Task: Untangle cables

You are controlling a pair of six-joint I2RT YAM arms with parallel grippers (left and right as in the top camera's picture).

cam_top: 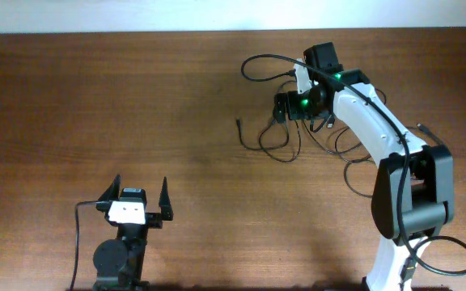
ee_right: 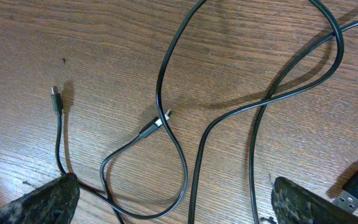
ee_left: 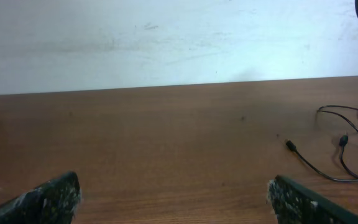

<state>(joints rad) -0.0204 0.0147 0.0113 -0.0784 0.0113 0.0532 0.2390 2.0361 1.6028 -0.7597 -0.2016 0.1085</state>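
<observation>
Cables (ee_right: 160,81) lie looped, 1 free plug (ee_right: 56,99) pointing toward the far wall (ee_left: 166,43); both jaws wide open, holding nothing.

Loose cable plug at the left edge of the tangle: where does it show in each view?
Overhead: loose plug lies right of centre, upper half, on bare wood.
Left wrist: loose plug at right, mid-height.
Right wrist: far left, probably the same plug.
Shared landmark: the cable tangle, to the plug's right in every view.
</observation>
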